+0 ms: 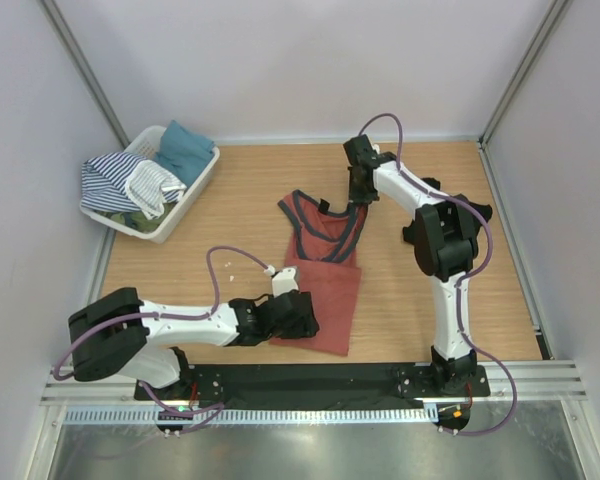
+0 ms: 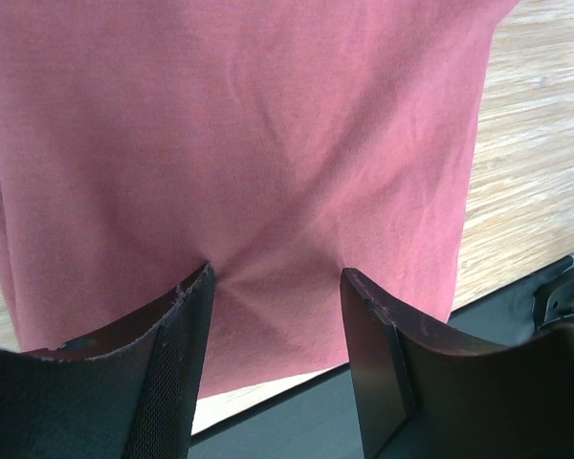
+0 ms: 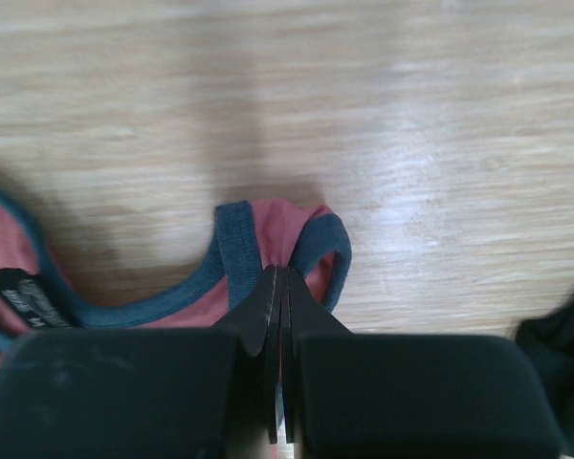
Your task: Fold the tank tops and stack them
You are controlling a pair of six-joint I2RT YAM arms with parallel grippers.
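1. Locate the rust-red tank top (image 1: pixel 325 285). It lies partly folded on the counter (image 1: pixel 250 190) between the two arms. Its navy-edged straps point toward the far side, and a folded edge is nearest the arm bases.

2. Check the right end effector (image 3: pixel 282 273). In the right wrist view its jaws are pressed fully together on one strap (image 3: pixel 234 239). The navy edging loops out to either side of the fingertips. In the overhead view you will find this end effector (image 1: pixel 358 205) at the far right corner of the garment, reaching down to the strap there.

3. Check the left end effector (image 2: pixel 277 277). Its jaws stand roughly halfway apart, and both fingers (image 2: pixel 172 363) rest tips-down on the red cloth close to the folded edge. The fabric (image 2: pixel 268 124) puckers into creases that run toward the left finger. The cloth lies between the jaws but is not clamped. From above, this end effector (image 1: pixel 302 308) sits over the near left part of the garment.

4. Note the white basket (image 1: pixel 192 198) at the far left corner of the counter, well apart from the tank top. It holds a striped cloth (image 1: pixel 115 180) and a teal cloth (image 1: pixel 185 145).
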